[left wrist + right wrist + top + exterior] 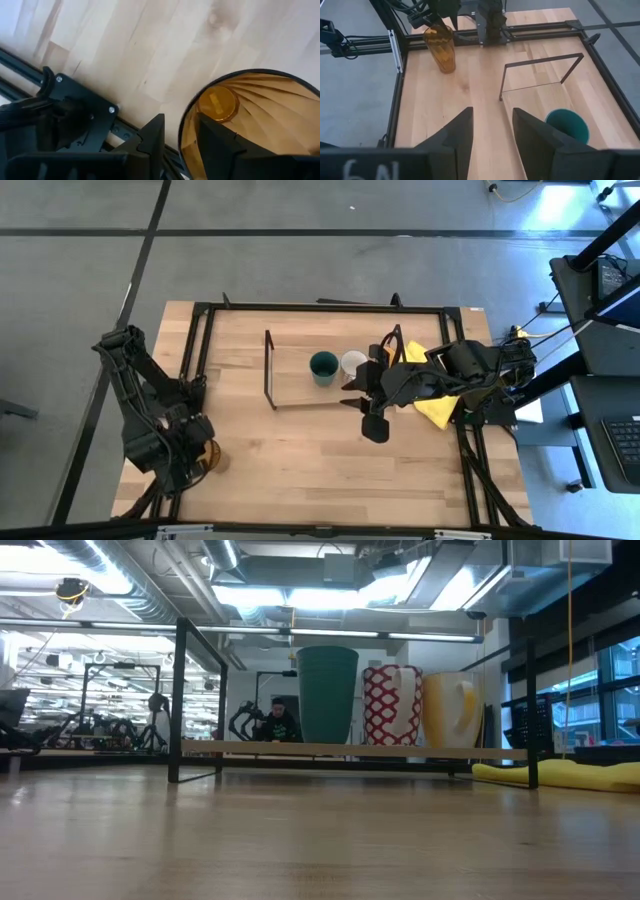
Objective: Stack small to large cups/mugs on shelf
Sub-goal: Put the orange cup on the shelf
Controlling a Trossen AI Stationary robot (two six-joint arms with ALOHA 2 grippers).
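Cups: the green cup, white mug and orange mug stand on the shelf. The left gripper straddles the amber tumbler's rim at the table's corner; the right gripper hangs open beside the shelf.

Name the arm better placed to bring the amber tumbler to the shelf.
Left. The left gripper already straddles the rim of the amber tumbler at the table's near-left corner. The right gripper is open and empty, by the shelf beside the green cup.
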